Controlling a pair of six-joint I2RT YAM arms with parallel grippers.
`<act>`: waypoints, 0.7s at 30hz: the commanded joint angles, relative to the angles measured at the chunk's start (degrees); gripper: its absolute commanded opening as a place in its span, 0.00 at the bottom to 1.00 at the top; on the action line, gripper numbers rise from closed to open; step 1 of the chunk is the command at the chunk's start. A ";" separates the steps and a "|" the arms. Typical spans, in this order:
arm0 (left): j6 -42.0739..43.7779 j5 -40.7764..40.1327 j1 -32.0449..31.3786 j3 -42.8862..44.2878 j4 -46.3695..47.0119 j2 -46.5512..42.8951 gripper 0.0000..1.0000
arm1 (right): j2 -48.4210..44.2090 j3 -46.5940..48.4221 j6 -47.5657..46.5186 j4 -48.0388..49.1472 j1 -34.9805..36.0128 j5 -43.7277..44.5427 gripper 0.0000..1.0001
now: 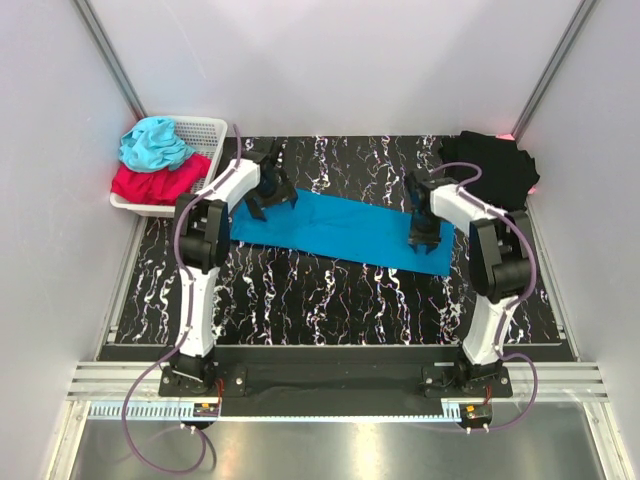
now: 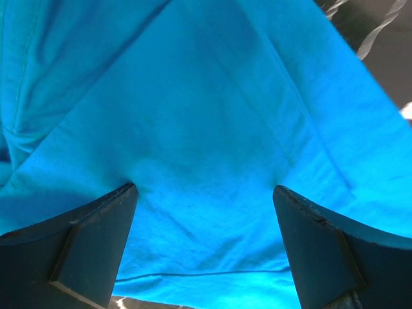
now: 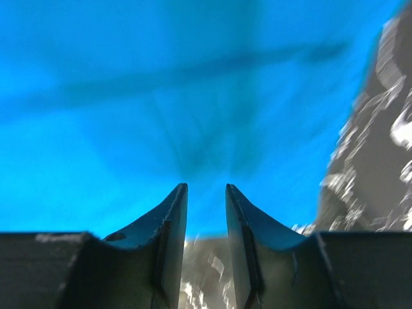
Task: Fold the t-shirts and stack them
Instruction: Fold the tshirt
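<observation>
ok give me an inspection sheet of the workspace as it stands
surface: black marble-pattern table
job's things: blue t-shirt laid as a long strip across the middle; black t-shirt folded at the far right corner
clutter: white basket at far left, holding teal cloth and red cloth
grippers: left gripper open over the blue shirt's left end; right gripper nearly closed at its right end, grip unclear
cables: purple cables loop from both bases, off the cloth
surroundings: white walls; metal rail along the near edge
</observation>
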 commanded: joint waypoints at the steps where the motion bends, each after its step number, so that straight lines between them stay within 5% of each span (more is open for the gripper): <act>1: 1.92 7.11 0.06 6.05 1.38 6.79 0.95 | -8.87 -3.34 1.25 -1.71 6.28 -2.67 0.38; 12: 8.25 8.79 -1.17 17.49 1.02 12.70 0.99 | -22.50 -11.60 7.14 -0.57 24.05 -6.19 0.37; 21: 8.25 5.28 -1.61 1.00 14.28 -2.67 0.99 | -14.26 -1.69 4.32 -4.33 23.17 10.85 0.39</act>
